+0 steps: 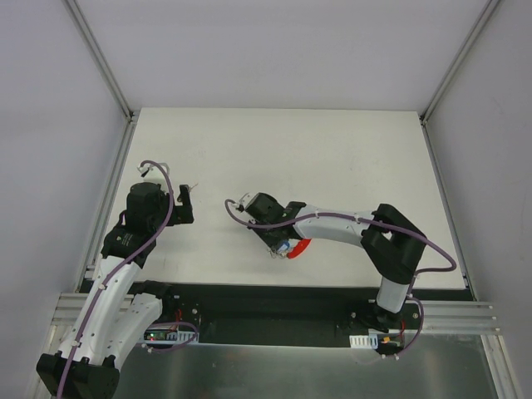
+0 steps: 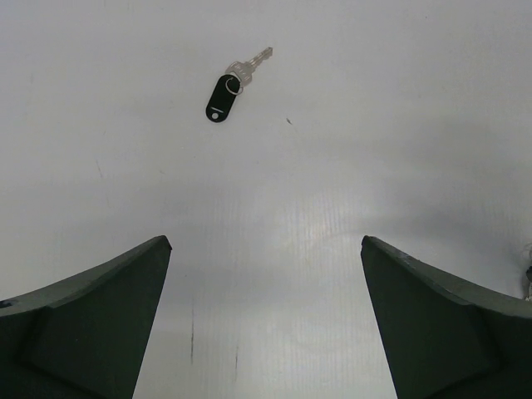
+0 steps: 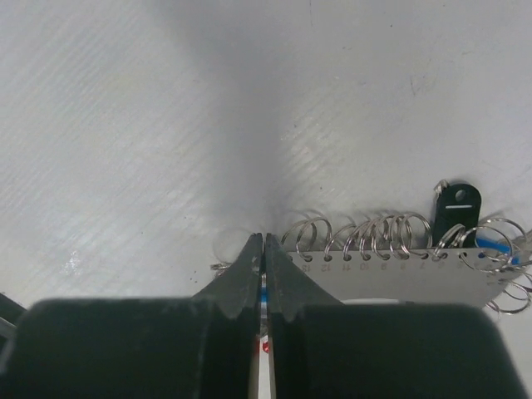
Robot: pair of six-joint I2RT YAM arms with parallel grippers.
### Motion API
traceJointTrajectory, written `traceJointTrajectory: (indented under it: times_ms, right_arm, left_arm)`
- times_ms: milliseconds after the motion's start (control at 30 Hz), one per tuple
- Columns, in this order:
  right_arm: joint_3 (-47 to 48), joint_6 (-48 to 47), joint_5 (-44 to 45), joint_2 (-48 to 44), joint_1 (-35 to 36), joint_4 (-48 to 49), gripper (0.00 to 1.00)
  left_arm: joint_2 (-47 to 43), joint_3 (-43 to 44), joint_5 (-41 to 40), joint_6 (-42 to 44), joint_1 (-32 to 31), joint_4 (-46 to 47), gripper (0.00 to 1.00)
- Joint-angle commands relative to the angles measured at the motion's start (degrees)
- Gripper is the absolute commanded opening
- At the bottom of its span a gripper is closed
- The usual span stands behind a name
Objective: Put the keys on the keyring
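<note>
1. The strip [image 3: 391, 268], a pale plate with a row of numbered holes, lies on the table [image 1: 332, 158]. Silver rings [image 3: 309, 234] hang through the holes along its far edge.
2. The right claw [image 3: 263, 238] stands at one end of the strip, its fingers pressed shut. A sliver of blue and red shows in the seam; what it belongs to cannot be told.
3. A faint lone ring [image 3: 230, 243] lies flat just off that same end of the strip, beside the fingertips.
4. A black tag [image 3: 455, 204] with a white bar lies against the rings, beyond the strip. A blue piece [image 3: 497, 243] shows among the rings at the strip's other end.
5. From above, the red clip [image 1: 301, 248] curves out from under the right wrist, where the strip lies.
6. The left claw [image 2: 264, 241] hangs well to the left of the strip, spread wide and holding nothing.
7. The black key [image 2: 224, 96] lies flat on the table, also well apart from the strip. It is beyond the left fingertips, touching neither, with its silver blade pointing away from them.
</note>
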Motion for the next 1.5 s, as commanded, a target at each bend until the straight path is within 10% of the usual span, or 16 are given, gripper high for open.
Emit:
traceJointTrajectory:
  times_ms: [0, 267, 767, 1067, 1467]
  right_arm:
    - [-4.8, 2.9, -6.3, -4.1, -2.3, 12.8, 0.01]
    - [-1.8, -1.4, -0.7, -1.3, -2.2, 9.8, 0.02]
    - [-14.2, 0.7, -6.1, -3.8, -3.7, 33.2, 0.01]
    - [-3.5, 2.5, -1.7, -6.3, -3.9, 10.2, 0.29]
    - [10.5, -0.7, -7.7, 2.0, -4.5, -6.6, 0.31]
  left_arm:
    - [-0.3, -0.1, 0.5, 0.8, 0.3, 0.9, 0.99]
    - [-0.2, -0.3, 0.9, 0.9, 0.3, 1.0, 0.99]
    - [-0.4, -0.4, 0.9, 1.2, 0.3, 1.1, 0.99]
    - [-0.8, -0.6, 1.0, 1.2, 0.3, 1.1, 0.99]
    - [-1.0, -0.7, 1.6, 1.2, 0.3, 1.2, 0.99]
